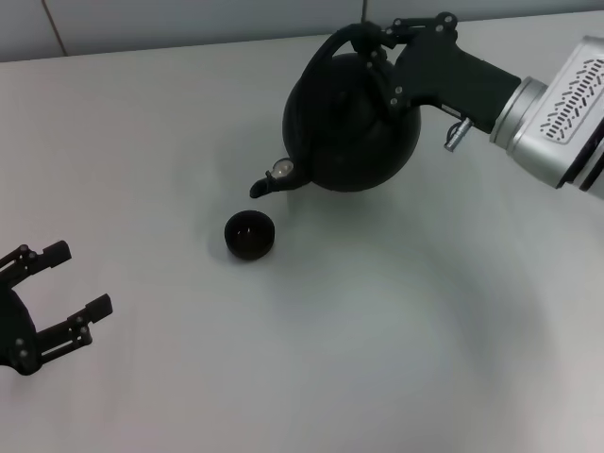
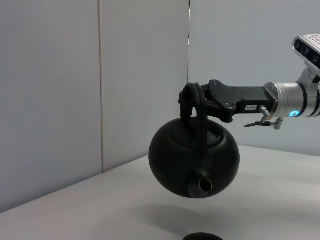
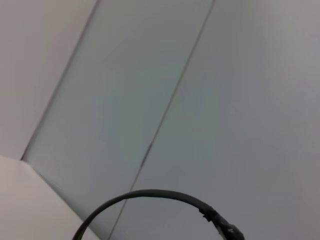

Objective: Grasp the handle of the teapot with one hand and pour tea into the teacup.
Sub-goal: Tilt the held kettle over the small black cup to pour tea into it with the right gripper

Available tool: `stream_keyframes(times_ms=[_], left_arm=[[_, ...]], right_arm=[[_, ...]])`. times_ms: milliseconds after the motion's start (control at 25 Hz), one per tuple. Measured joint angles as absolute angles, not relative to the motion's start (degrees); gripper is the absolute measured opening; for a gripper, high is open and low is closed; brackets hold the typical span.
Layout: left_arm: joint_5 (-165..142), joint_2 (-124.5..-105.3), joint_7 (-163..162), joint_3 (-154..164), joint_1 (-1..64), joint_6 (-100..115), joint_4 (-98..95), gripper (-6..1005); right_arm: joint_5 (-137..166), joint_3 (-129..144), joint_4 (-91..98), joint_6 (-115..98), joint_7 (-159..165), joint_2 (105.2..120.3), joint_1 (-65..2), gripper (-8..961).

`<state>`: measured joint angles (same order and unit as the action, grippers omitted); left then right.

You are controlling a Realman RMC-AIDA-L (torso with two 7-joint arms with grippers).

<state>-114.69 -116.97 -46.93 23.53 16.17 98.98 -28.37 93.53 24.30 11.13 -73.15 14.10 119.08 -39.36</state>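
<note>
Teapot [image 1: 354, 127]: round, squat, matte black; lifted clear of the worktop [image 1: 377, 330], tipped forward, spout [image 1: 269, 181] angled down toward the teacup. Shadow cast on the surface beneath in the left wrist view.

Handle [image 1: 330, 52]: black arched hoop over the top of the teapot, clamped in the right gripper [image 1: 377, 47]; jaws closed round the hoop near its crest. Thin dark arc across the right wrist view, presumably the same hoop.

Teacup [image 1: 250, 235]: small, black, bowl-shaped, upright on the worktop just below and in front of the spout tip, not touching it. Rim only at the lower edge of the left wrist view.

Right arm: black gripper body, silver wrist section, reaching in from the far right.

Left gripper [image 1: 66, 288]: low at the near left edge, well apart from teacup and teapot, fingers spread, holding nothing.

Worktop: plain, pale, matte.

Room: pale wall panels [image 2: 100, 75] with vertical seams behind the worktop.
</note>
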Motion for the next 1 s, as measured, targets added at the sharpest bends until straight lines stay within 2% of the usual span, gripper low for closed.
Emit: stream_keyframes(times_ms=[1000], left_arm=[[-114.7,-117.16,-47.3,23.1,16.6,99.0,-28.5,813]], right_arm=[[93.5,33.7,16.3,-70.1,10.1,119.05,-41.4,77]])
